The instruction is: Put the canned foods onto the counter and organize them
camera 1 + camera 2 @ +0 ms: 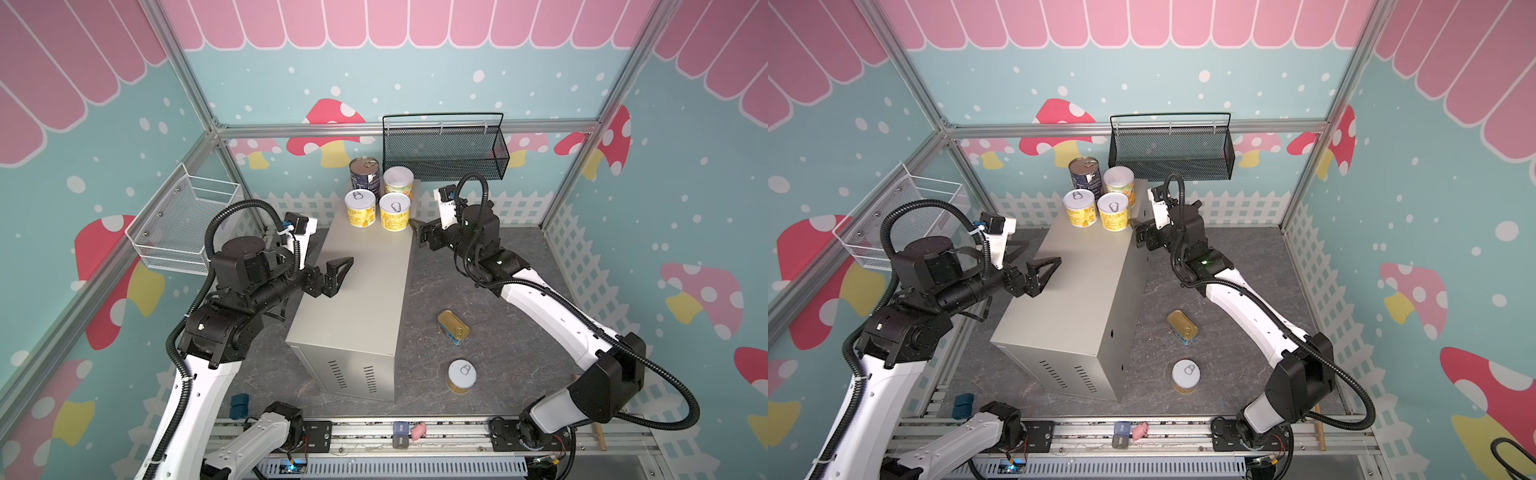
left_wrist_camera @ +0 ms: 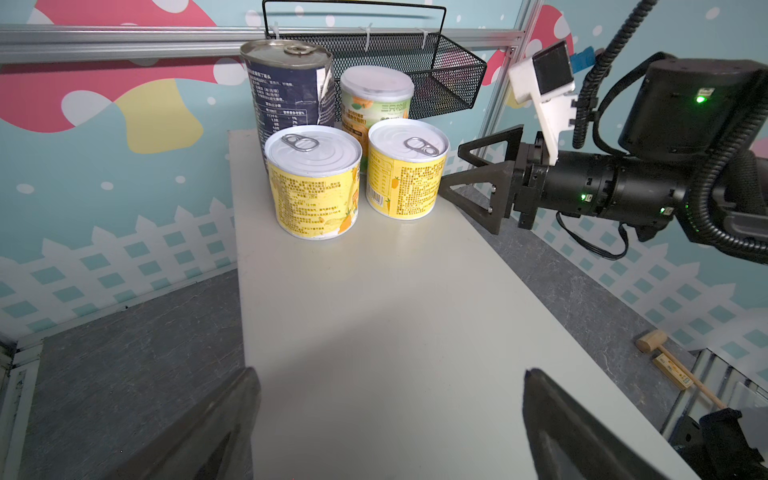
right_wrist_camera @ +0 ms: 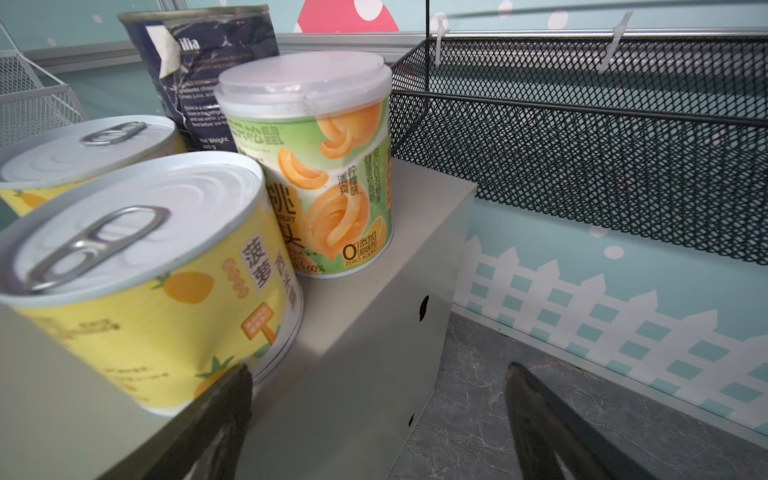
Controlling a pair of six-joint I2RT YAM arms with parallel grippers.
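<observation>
Cans (image 1: 395, 212), four, crowd the far end of the long beige-grey metal bench (image 1: 365, 286); left fingers (image 1: 340, 261) and right fingers (image 2: 473, 178) gape empty, likely bound next for the flat gold-topped tin (image 1: 453, 327) on the grey floor (image 1: 478, 291).

white-lidded can (image 3: 328, 174) reading "ZERO ADDED", navy can (image 3: 216, 54) reading "Net Weight"

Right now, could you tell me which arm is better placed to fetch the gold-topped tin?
Likely right: the gold-topped tin lies on the tabletop right of the counter, on that arm's side, and the right gripper is open and empty. The left gripper is across the counter from it.
</observation>
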